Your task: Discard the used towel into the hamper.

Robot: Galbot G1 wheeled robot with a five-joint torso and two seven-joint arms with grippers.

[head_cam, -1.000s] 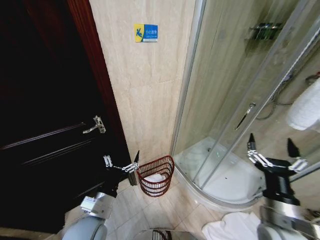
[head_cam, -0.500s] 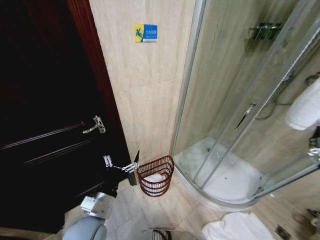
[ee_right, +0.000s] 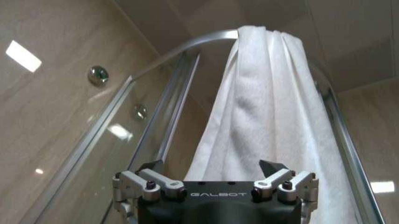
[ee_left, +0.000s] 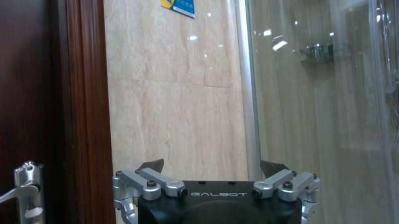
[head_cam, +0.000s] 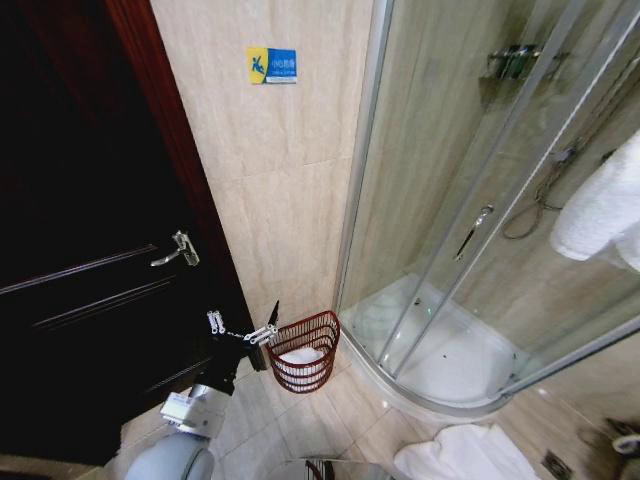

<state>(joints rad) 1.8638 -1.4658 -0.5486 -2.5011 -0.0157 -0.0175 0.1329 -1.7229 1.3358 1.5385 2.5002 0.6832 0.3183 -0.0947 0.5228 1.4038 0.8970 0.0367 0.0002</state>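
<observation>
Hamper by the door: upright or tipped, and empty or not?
Upright on the floor tiles, not empty: the hamper stands rim-up with something white showing inside; what it is, cannot tell.

I see a reddish-brown banded hamper [head_cam: 305, 350] with white cloth inside, against beige veined wall tiles [head_cam: 270, 190]. The door [head_cam: 90, 250] is very dark brown with a redder frame. The sign [head_cam: 272, 66] is blue and yellow. A white towel [ee_right: 268, 121] hangs over the silver-framed shower glass [head_cam: 440, 200]. My grippers' bodies are black with silver fingers
</observation>
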